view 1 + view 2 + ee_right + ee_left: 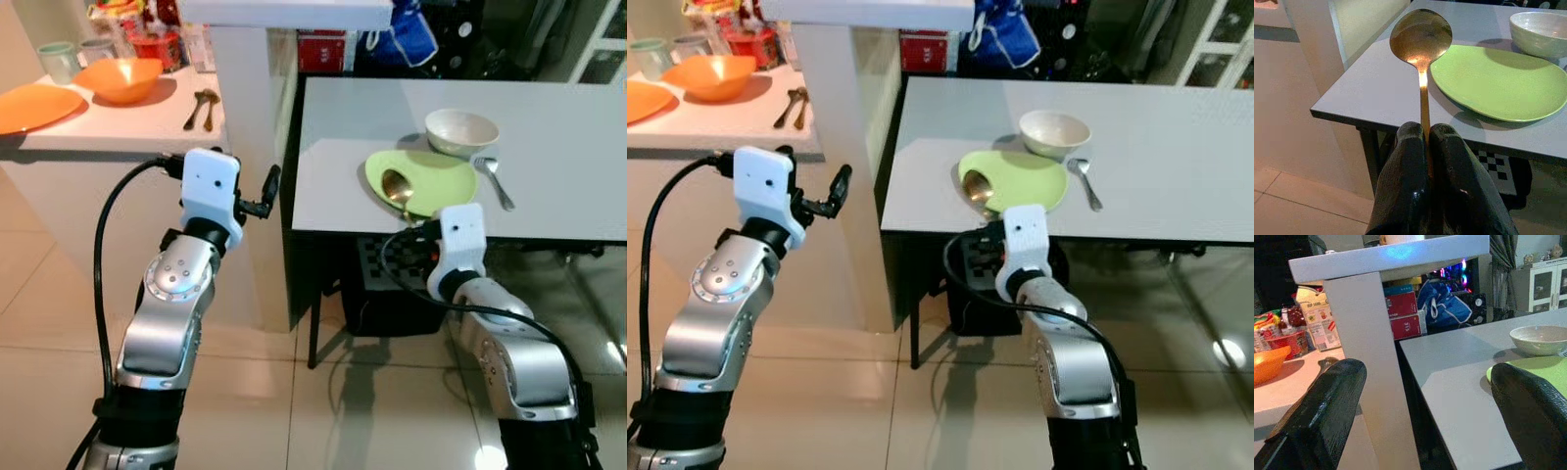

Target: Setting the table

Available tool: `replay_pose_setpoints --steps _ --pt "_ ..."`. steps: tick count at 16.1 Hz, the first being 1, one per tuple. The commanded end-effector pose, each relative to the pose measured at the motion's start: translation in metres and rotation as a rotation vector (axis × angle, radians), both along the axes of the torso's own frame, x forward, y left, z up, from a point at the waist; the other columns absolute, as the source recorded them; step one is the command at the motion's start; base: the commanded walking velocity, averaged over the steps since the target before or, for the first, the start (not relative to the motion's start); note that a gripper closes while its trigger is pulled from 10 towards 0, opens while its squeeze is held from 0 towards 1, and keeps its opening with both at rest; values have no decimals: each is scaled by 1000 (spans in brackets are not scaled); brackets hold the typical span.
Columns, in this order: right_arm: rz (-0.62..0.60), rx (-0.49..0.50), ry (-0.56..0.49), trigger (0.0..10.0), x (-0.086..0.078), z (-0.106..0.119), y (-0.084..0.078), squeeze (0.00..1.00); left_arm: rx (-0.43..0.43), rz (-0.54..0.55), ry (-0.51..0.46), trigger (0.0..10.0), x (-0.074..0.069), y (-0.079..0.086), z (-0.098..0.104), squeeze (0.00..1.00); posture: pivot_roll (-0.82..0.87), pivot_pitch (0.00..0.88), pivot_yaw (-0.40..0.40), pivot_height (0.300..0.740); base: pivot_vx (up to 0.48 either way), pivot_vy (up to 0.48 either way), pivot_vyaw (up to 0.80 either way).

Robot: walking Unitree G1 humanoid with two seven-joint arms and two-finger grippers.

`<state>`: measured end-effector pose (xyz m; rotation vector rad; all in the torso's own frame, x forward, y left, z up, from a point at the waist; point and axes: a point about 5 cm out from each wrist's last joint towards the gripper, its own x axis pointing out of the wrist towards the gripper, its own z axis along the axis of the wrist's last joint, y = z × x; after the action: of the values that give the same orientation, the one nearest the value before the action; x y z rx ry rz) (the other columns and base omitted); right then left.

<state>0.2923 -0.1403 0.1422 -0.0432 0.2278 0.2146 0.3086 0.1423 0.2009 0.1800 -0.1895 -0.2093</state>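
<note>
- Before the robot, a grey dining surface is seen on the right, and a white side surface on the left, with a white pillar standing between them.
- On the grey surface, near its front edge, a green plate is laid; a white bowl is set just behind it, touching or nearly touching its far rim, and a silver fork lies just beside the plate on its right.
- On the side surface, an orange plate, an orange bowl and two dark spoons are seen, with food packets behind them.
- At the front edge of the grey surface, the right pincer is held closed on the handle of a golden spoon, whose bowl is raised over the near left rim of the green plate.
- Beside the pillar, the left pincer is held up with its fingers spread apart and nothing between them.
</note>
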Motion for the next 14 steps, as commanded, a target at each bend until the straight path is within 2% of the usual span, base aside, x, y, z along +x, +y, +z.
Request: replay_pose_setpoints --steps 1,4,8,11,14 --pt "7 12 -13 10000 3 8 1 0 -1 -3 1 10000 -1 1 2 0 8 0 8 740 401 0 0" --pt "21 25 -3 10000 5 10 2 0 7 -2 4 10000 -2 3 1 0 10 0 3 740 415 0 0" --pt "107 22 4 10000 4 12 8 0 26 1 4 10000 -5 5 1 0 22 0 -12 740 424 0 0" --pt "58 51 0 10000 4 16 3 0 36 -16 14 10000 -8 4 -2 0 4 0 -9 740 425 0 0" --pt "49 12 2 10000 -2 17 -4 0 51 -56 34 10000 -16 -2 -8 0 -16 0 -8 740 425 0 0"
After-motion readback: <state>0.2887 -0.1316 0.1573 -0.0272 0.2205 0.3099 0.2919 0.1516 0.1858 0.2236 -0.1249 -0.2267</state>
